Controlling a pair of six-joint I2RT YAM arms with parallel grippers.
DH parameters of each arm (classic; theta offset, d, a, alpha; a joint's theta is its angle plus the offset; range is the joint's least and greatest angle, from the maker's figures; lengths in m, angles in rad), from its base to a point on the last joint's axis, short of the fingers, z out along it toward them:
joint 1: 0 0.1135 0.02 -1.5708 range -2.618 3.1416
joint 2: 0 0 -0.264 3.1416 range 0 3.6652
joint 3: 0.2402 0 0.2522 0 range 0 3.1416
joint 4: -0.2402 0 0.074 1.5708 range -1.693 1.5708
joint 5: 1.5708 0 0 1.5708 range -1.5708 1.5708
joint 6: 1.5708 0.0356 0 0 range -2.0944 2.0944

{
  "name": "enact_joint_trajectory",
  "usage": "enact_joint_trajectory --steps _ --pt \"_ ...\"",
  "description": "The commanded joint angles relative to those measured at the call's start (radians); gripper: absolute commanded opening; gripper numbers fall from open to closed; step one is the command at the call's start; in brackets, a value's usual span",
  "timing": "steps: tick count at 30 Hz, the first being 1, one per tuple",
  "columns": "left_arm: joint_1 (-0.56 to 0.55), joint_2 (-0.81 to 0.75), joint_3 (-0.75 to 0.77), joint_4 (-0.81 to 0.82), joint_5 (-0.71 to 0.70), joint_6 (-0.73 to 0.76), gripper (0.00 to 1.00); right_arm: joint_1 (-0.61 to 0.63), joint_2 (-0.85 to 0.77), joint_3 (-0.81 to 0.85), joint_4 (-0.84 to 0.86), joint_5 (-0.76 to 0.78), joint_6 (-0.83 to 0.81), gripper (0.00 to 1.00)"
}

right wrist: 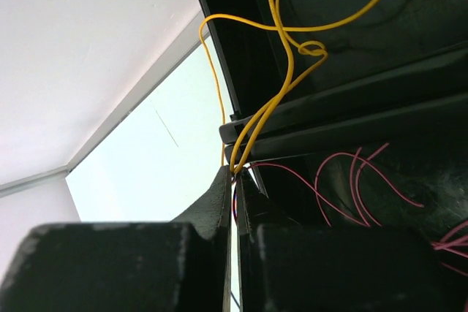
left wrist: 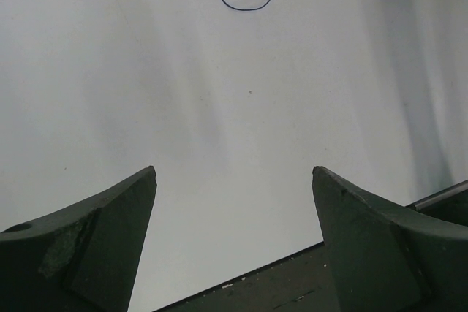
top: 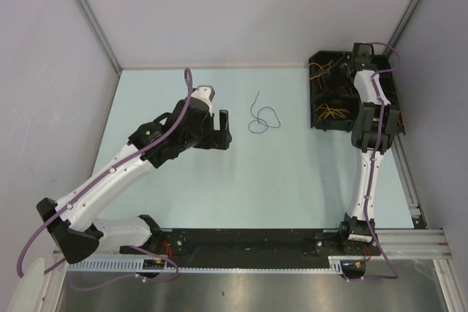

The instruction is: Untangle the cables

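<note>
Top external: one dark blue cable lies on the worktop near, ahead of my left end effector. Left wrist: jaws stand wide, empty, cable well ahead. Right wrist: my right end effector pinches one yellow cable at the black tray.

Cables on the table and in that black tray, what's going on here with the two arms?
The right gripper is shut on a yellow cable at the edge of the black tray, where red cables also lie. The left gripper is open and empty above the table, with one blue cable lying loose ahead of it. So one cable is out on its own, and the others seen are in the tray.
</note>
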Motion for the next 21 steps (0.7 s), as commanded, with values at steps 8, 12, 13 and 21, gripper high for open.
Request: enact_joint_trajectory --steps 8,12,13,21 --pt "-0.024 0.026 0.067 0.051 -0.006 -0.017 0.92 -0.079 -0.158 0.023 0.037 0.007 0.049 0.00" --pt "-0.036 0.043 0.081 0.043 -0.006 -0.017 0.92 -0.101 -0.141 0.049 0.092 -0.002 0.094 0.00" --pt "-0.039 0.046 0.089 0.037 -0.008 -0.017 0.91 -0.105 -0.140 0.051 0.106 -0.004 0.100 0.00" --pt "-0.078 0.067 0.121 0.002 -0.037 -0.032 0.91 -0.108 -0.078 0.077 0.217 0.015 0.142 0.11"
